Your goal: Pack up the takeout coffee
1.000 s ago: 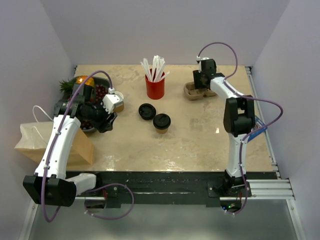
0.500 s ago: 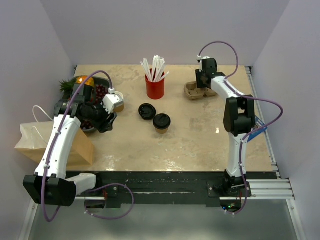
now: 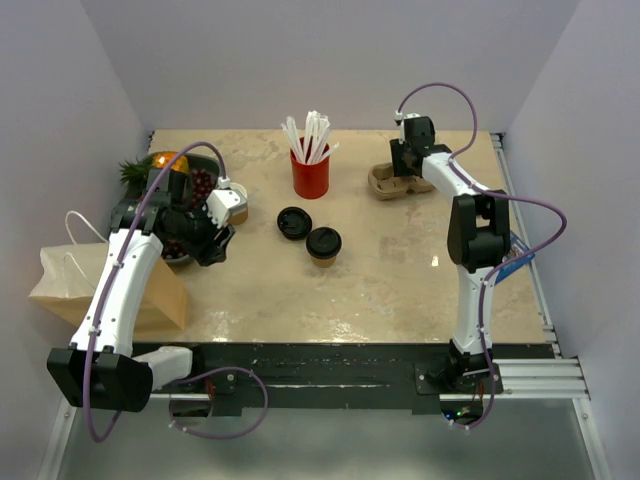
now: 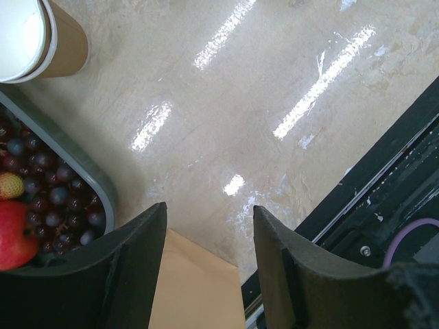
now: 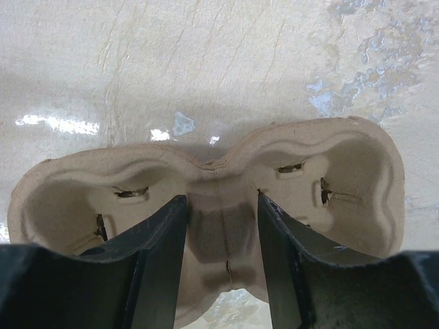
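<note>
Takeout coffee [image 3: 324, 243] stands upright mid-table, long axis vertical, lid up, beside loose black lid [image 3: 292, 222]; left gripper [image 4: 209, 226] spread, empty; right gripper [image 5: 221, 205] straddles pulp cup carrier [image 5: 343, 164] ridge, grip unclear, carrier's near edge hidden.

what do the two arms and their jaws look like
The left arm and right arm both have white tubular links, black joint housings and black bases. A purple cable loops along each. The jaws are plain matte black: two broad, flat-faced fingers, with no visible markings.
</note>
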